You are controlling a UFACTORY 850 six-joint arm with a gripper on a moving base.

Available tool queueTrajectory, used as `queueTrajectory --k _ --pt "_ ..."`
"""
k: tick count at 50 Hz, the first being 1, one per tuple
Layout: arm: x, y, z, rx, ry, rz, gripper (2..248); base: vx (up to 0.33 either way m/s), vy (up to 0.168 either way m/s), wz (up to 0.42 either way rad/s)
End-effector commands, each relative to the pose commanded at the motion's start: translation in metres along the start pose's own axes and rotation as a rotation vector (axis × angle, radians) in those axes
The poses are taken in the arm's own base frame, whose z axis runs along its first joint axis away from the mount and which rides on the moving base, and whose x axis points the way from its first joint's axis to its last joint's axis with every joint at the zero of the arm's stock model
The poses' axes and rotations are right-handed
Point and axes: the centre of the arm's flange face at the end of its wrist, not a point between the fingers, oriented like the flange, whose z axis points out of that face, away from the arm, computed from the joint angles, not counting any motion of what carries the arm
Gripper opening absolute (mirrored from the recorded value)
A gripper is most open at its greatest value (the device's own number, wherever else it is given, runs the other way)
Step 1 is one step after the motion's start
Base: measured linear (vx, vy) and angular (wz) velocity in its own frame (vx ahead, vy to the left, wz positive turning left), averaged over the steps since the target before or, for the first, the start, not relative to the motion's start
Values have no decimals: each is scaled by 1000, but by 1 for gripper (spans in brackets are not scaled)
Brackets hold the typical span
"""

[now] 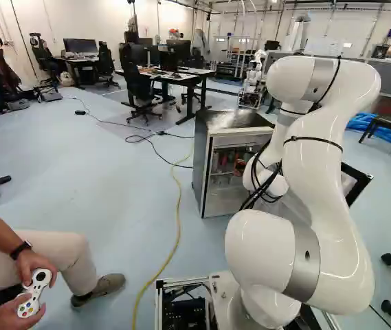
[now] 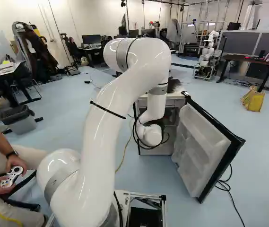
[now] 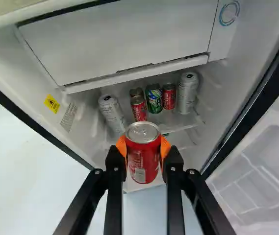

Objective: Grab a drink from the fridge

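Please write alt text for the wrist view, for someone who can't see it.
A black pincer with orange pads grips a red drink can in front of an open fridge. Behind the can, pale, red and green cans stand on a shelf below a white compartment.

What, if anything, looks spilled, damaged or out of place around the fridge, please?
Nothing looks spilled or damaged, and the gripper holds its red soda can. The yellow cable seems untidy, winding loose across the floor beside the fridge, where wheels might catch it.
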Motion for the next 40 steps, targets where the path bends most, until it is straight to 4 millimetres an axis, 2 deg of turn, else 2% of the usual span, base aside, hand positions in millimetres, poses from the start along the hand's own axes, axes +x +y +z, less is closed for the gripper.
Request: queueTrajectory --k 40 --pt "25 -39 -69 18 11 -16 86 0 0 0"
